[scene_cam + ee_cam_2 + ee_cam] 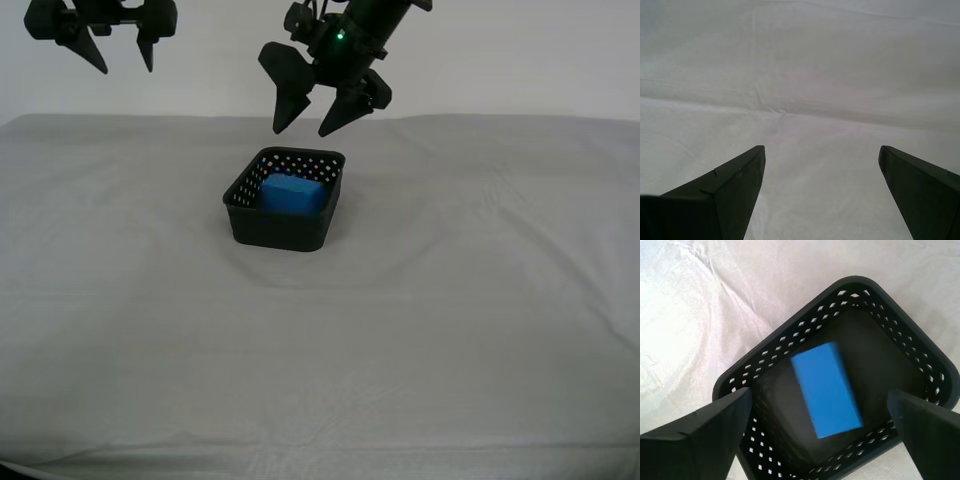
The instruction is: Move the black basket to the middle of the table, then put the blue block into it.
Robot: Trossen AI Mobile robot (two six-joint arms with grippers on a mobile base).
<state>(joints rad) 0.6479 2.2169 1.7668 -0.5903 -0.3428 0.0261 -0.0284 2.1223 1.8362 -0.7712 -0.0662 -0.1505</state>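
The black basket (285,231) stands on the table (470,330) near the middle, a bit toward the far edge. Inside it lies the blue block (292,193). My first gripper (303,128) hangs open just above the basket's far rim, holding nothing. In the first wrist view the blue block (827,390) rests on the floor of the basket (790,351), with my first gripper (818,394) spread wide above it. My second gripper (126,66) is raised at the exterior view's top left. My second gripper (821,150) is open over bare cloth.
The grey-white cloth of the table (800,75) is slightly wrinkled around the basket. A pale wall stands behind the table's far edge. Nothing else lies on the cloth.
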